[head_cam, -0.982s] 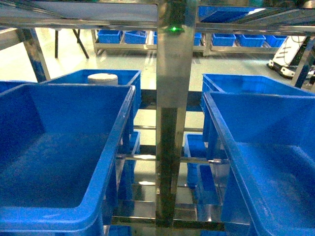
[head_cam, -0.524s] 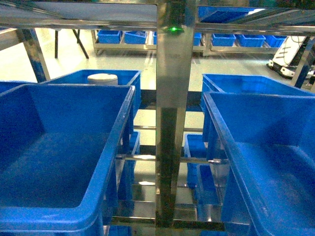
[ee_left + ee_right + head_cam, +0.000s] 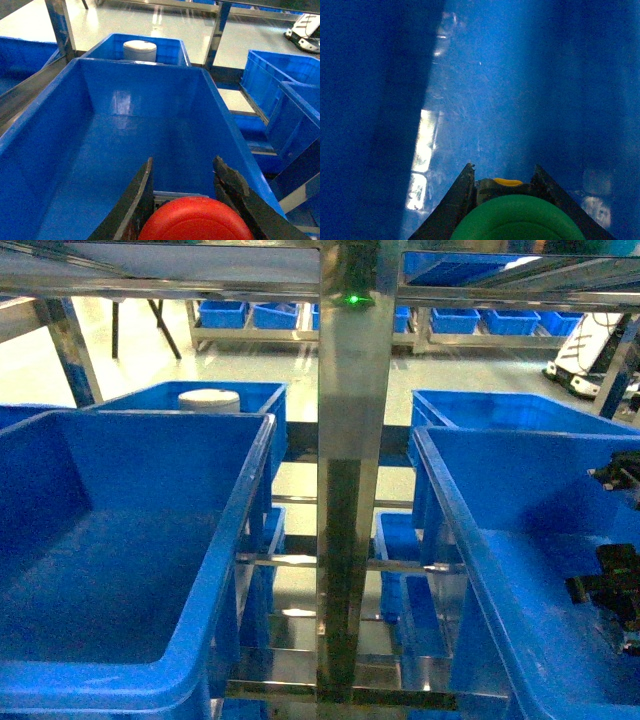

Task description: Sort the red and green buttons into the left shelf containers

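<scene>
Flanking the shelf post (image 3: 355, 490), blue bins (image 3: 150, 130); left end effector (image 3: 192, 200) gripping red button (image 3: 196, 220), right (image 3: 505, 187) green button (image 3: 520, 217).

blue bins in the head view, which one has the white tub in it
The back-left bin, directly behind the big front-left bin. The white tub shows above its near rim; the front-left bin and the right-hand bins show none.

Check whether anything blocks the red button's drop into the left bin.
Nothing visible does. The left gripper holds the red button over the near end of the left bin, whose floor ahead looks bare. The white tub sits in the bin behind.
</scene>
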